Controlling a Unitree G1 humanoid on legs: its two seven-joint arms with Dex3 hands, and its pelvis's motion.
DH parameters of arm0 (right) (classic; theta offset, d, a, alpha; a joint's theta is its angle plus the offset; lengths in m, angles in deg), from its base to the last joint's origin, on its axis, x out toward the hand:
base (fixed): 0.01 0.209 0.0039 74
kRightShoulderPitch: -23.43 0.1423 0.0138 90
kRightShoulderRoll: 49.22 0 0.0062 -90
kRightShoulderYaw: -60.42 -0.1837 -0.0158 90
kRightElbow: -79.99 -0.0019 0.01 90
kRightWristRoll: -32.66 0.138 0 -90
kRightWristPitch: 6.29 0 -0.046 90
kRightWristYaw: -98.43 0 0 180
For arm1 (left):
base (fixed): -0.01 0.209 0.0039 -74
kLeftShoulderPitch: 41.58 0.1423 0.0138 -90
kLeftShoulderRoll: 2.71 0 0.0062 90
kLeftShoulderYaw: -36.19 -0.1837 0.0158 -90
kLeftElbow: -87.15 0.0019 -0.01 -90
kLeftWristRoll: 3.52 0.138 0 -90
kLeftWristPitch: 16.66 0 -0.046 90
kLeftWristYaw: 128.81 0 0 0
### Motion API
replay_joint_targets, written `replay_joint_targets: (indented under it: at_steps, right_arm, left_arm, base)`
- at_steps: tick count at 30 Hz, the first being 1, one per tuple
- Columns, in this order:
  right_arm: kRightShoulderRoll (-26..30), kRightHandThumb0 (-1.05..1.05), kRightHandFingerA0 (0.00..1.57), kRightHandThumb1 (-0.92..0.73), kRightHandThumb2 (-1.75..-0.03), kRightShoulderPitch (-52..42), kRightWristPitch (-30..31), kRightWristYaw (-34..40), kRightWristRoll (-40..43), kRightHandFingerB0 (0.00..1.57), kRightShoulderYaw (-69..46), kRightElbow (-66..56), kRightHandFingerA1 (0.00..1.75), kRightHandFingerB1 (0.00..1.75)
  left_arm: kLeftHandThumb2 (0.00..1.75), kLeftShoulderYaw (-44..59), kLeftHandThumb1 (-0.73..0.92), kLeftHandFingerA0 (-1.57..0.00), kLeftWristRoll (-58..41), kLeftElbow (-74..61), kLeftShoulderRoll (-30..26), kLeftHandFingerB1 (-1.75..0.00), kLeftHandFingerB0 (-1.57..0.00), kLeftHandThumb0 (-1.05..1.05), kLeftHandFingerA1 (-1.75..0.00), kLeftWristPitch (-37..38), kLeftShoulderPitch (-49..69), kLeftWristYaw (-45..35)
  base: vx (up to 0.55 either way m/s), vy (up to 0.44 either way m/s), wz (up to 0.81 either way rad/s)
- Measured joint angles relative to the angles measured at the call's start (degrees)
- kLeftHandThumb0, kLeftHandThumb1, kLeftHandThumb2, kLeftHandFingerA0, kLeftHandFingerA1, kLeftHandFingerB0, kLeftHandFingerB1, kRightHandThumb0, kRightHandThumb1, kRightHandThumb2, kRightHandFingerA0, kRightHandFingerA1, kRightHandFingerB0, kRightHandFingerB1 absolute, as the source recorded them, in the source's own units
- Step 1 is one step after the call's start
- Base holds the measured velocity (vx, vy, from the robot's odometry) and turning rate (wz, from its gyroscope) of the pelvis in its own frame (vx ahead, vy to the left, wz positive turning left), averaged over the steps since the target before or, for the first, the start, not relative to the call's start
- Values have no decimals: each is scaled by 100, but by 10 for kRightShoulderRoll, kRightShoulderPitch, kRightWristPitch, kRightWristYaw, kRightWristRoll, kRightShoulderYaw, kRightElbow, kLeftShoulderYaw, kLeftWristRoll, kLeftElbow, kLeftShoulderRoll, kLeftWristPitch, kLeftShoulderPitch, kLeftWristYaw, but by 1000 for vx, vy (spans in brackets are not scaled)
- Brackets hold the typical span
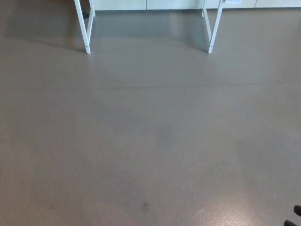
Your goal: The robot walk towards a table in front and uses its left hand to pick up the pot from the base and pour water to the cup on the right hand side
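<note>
Head view. Grey floor (150,141) fills nearly the whole field, smooth and faintly glossy, with a pale sheen at lower right. At the top edge stand two pairs of white legs, one at left (86,28) and one at right (214,28); these presumably carry the counter, whose top lies outside the picture. A pale wall base (148,4) runs behind them. Dark fingertips of the right hand intrude at the lower right corner.

The left hand does not show, and of the right hand only fingertips show, so how far each is open, and whether it carries anything, cannot be told. The pot, its base and the cup are likewise out of view; by the task they should stand on the counter ahead, above the frame. The walk is judged to be at an early stage, the legs being well apart from the viewer.

Handling, as a judgement only: a water-filled pot will be rigid, fairly heavy and prone to slosh; take it by the handle, lift straight off its base, and tilt slowly over the cup
</note>
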Motion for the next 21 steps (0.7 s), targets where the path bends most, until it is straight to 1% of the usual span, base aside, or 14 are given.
replay_joint_targets:
  at_steps: [1,6,7,8,10,13,16,17,19,21]
  right_arm:
    - [0,-42,71,-13,-85,-1,-2,-2,2,35,-1,4,80,69]
    - [2,-45,70,-15,-84,-15,-16,-15,8,36,-3,14,80,69]
    - [3,-49,67,-18,-85,-18,-19,-17,9,34,-3,16,78,67]
    - [3,-49,67,-18,-85,-18,-19,-17,10,34,-3,17,78,67]
    - [3,-45,72,-17,-85,-23,-24,-19,11,34,-1,18,79,67]
    - [3,-44,73,-17,-85,-28,-29,-19,11,35,0,19,80,67]
    - [3,-44,73,-17,-85,-33,-33,-19,13,35,-1,21,80,67]
    - [2,-44,71,-17,-85,-36,-34,-19,13,32,-1,23,80,67]
    - [4,-47,70,-17,-85,-41,-36,-20,15,33,-2,24,81,68]
    - [7,-47,70,-17,-85,-44,-41,-20,17,33,-2,23,81,68]
  left_arm:
    - [53,1,47,-41,-2,1,0,-35,-48,-6,-40,2,1,-3]
    - [53,1,47,-41,-7,11,0,-36,-49,-7,-40,12,7,-16]
    - [54,1,46,-40,-7,13,0,-36,-49,-7,-40,13,8,-18]
    - [54,1,46,-40,-7,14,0,-36,-49,-7,-40,13,8,-18]
    - [54,0,45,-39,-8,16,0,-36,-48,-8,-40,17,8,-21]
    - [54,-1,46,-40,-10,18,-2,-36,-48,-7,-40,17,8,-26]
    - [54,-3,46,-40,-12,21,-5,-36,-48,-7,-40,17,11,-31]
    - [54,-4,46,-39,-14,21,-8,-36,-47,-8,-40,19,9,-31]
    - [54,-6,47,-37,-16,21,-10,-36,-46,-8,-40,24,7,-33]
    - [54,-8,47,-37,-17,27,-9,-36,-46,-8,-40,26,11,-35]
  base:
    - [0,0,0]
    - [0,0,0]
    - [0,0,0]
    - [0,0,0]
    - [0,0,0]
    - [0,0,0]
    - [297,140,9]
    - [327,177,-31]
    - [317,167,50]
    - [164,87,-10]
